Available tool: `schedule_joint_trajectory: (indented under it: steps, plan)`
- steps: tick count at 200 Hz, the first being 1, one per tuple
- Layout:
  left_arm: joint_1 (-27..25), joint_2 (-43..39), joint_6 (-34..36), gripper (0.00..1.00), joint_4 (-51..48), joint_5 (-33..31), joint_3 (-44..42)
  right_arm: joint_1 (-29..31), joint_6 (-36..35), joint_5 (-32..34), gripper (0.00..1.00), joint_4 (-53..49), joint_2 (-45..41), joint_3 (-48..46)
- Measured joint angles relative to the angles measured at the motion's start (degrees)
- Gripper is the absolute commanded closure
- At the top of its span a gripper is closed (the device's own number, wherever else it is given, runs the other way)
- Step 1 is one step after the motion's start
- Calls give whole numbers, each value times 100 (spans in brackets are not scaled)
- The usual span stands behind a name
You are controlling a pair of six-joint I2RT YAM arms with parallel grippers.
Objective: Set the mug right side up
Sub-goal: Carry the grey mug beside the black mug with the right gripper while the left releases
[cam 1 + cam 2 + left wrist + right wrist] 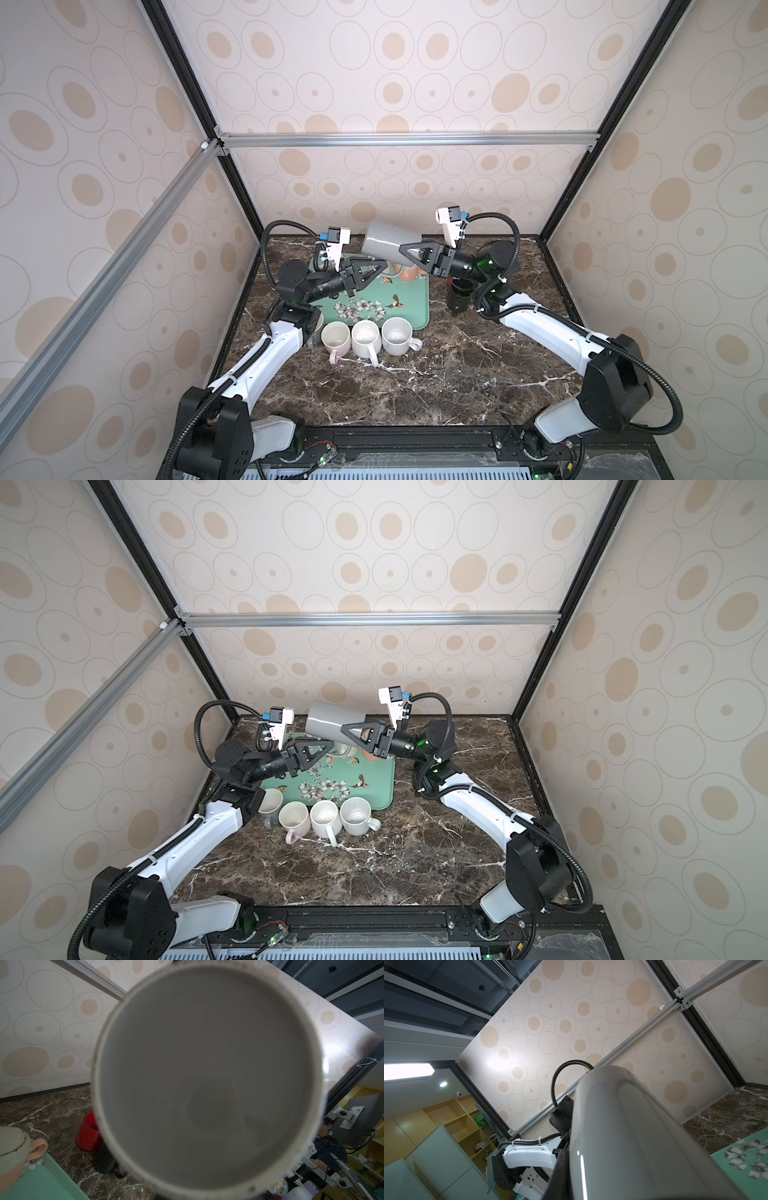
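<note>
Grey mug [384,245] aloft over far end of tray [415,295], clamped by left claw. Long axis tilted, closed end far-left and up (mouth apparently at right claw). Left claw [382,267] closed on it, just below.

Grey mug [384,243]; mint-green tray [411,291] with floral pattern.

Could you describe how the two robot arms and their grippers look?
Both arms have white shells and black joints. Corrugated black cables loop along them. The left gripper and right gripper are black with triangular open-frame fingers. White wrist cameras carry blue connectors.
</note>
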Motion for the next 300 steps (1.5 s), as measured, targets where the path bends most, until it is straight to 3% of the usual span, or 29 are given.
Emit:
schedule_joint_trajectory:
  steps: [29,42,60,99,143,188,240,300]
  plan:
    - [0,0,210,58,-138,-50,-20,13,-101,103,100,-203,-50,-39]
    - [-7,-33,376,49,-238,-96,-28,0,-192,219,100,-490,-127,-116]
    - [-7,-90,570,44,-463,-164,-50,-9,-431,415,100,-929,-262,-170]
    - [-7,-304,1110,44,-1056,-358,-48,-46,-1521,1191,100,-2916,-903,-164]
    - [-4,-595,1808,46,-1923,-807,2,-98,-3364,3053,100,-6607,-1231,396]
    - [-4,-621,2076,47,-2428,-1110,4,-142,-4557,4741,100,-9077,-1231,459]
    - [-7,-544,2074,49,-2441,-1187,4,-310,-4944,5637,100,-10061,-929,455]
    - [-4,-533,2144,49,-2629,-1231,4,-1172,-4968,5097,100,-9737,-264,144]
